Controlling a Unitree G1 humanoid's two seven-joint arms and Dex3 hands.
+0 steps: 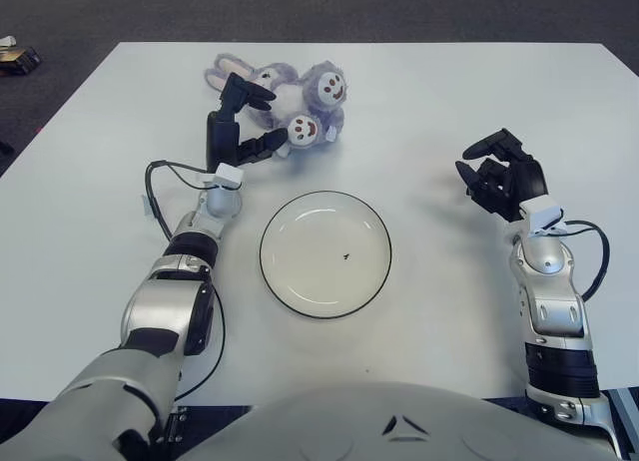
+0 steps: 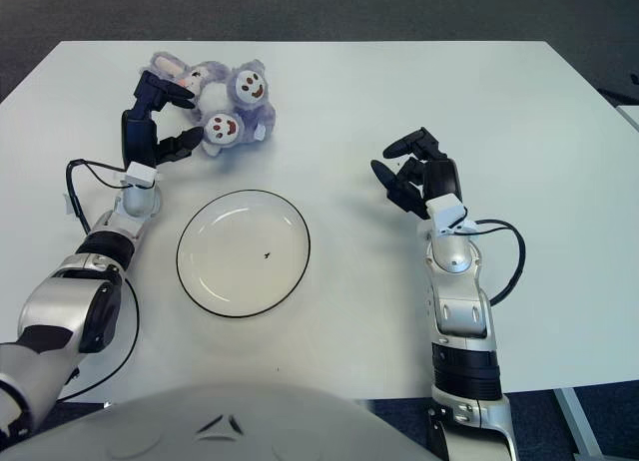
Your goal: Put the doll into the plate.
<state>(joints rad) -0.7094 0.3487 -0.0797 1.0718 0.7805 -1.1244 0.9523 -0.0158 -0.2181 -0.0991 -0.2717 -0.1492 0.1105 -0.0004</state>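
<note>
A purple plush bunny doll (image 1: 300, 90) with white smiling feet lies at the far left-centre of the white table. My left hand (image 1: 262, 120) is against the doll's left side. Its fingers are spread, two over the doll's head and the thumb beside the nearer foot, not closed on it. The white plate (image 1: 300, 281) with a dark rim sits empty in front of me, a little nearer than the doll. My right hand (image 1: 497, 174) shows to the right of the plate, fingers loosely bent and holding nothing.
A black cable (image 1: 160, 187) loops by my left wrist. The table's far edge (image 1: 399, 44) lies just behind the doll, with dark carpet beyond. A small object (image 1: 18, 57) lies on the floor at the far left.
</note>
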